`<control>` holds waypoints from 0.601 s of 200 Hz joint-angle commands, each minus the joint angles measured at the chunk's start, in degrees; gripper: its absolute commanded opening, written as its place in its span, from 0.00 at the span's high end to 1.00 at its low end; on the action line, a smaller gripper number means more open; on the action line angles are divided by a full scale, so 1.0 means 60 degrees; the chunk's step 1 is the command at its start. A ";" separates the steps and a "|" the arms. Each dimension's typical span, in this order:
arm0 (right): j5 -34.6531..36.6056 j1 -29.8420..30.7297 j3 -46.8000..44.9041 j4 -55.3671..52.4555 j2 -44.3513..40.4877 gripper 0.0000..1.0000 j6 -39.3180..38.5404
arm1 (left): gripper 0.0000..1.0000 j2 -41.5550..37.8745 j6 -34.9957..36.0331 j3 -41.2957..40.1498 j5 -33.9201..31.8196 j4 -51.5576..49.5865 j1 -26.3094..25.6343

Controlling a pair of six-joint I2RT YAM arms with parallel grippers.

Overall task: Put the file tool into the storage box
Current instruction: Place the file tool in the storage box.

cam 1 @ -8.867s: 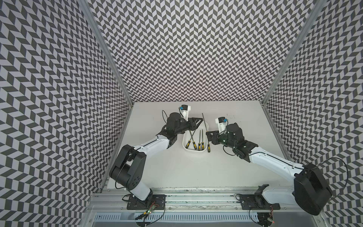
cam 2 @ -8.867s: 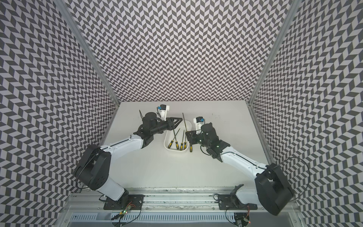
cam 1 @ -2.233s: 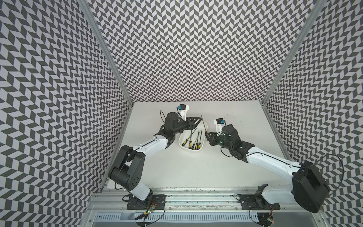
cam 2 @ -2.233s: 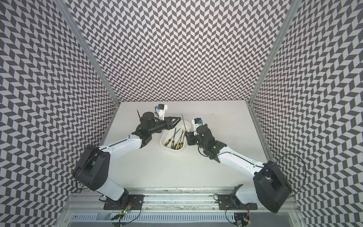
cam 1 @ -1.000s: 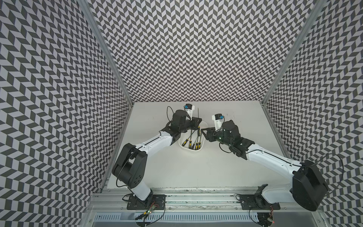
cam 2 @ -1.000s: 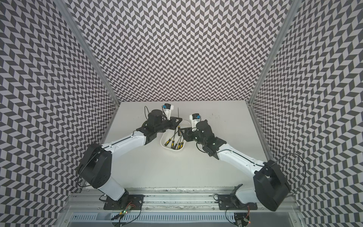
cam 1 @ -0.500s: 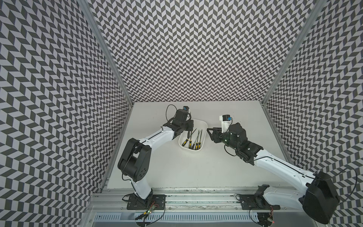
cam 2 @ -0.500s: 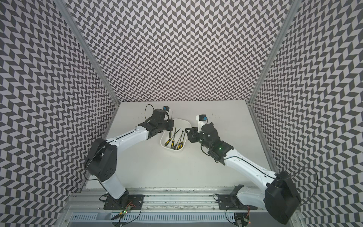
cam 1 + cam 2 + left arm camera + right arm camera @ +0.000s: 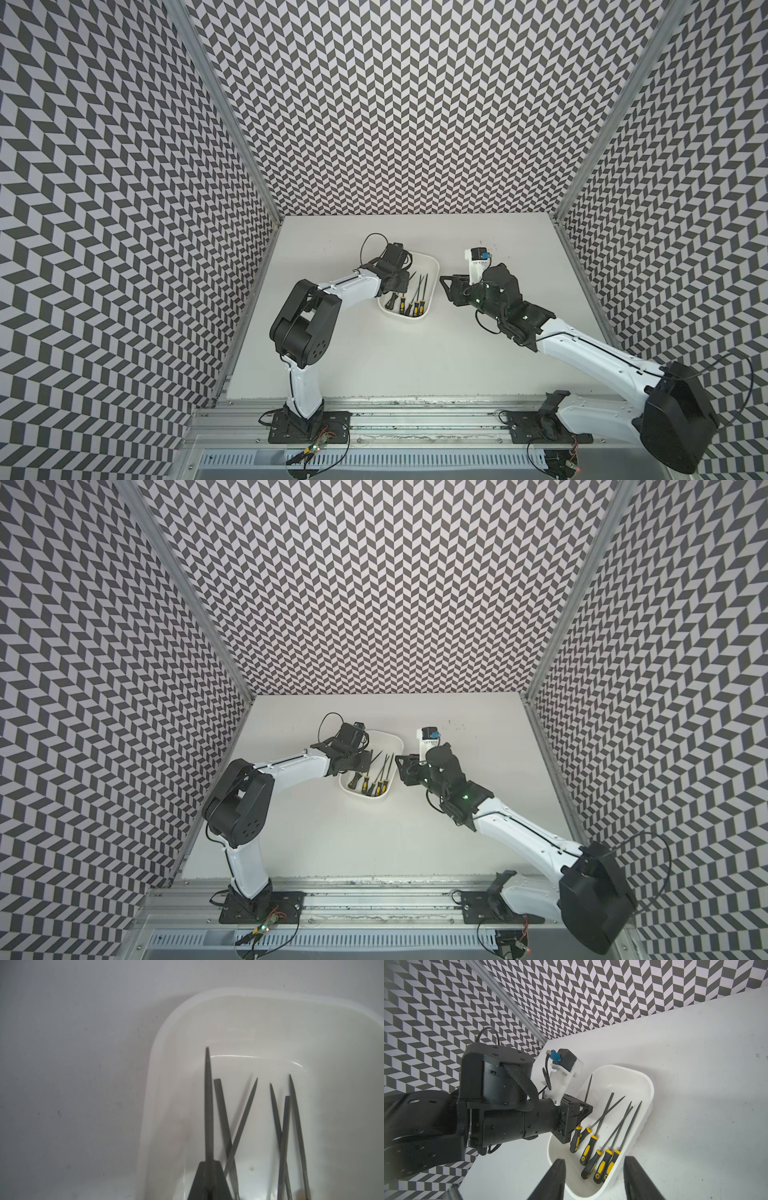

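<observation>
Left gripper (image 9: 208, 1165) clamps a file (image 9: 208, 1105) just inside the box (image 9: 158, 1059) wall; lay it flat, then release. Right gripper (image 9: 595, 1160) gapes, empty.

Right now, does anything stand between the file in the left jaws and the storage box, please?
Nothing visible does. The left gripper, shut on the file, holds it over the open storage box. The other files lie on the box floor beside it, two shafts crossing close to the jaws, so it may settle against them.
</observation>
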 commanded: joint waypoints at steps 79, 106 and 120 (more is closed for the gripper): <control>0.0420 -0.0016 -0.0084 0.0347 -0.0512 0.51 -0.0035 | 0.59 0.0502 0.0124 0.0891 -0.0878 -0.0697 -0.0286; 0.0449 -0.0016 -0.0084 0.0332 -0.0503 0.51 -0.0047 | 0.58 0.0224 0.0018 0.0907 -0.1033 -0.0713 -0.0350; 0.0492 -0.0018 -0.0094 0.0321 -0.0494 0.51 -0.0044 | 0.58 -0.0026 -0.0065 0.0867 -0.1157 -0.0685 -0.0402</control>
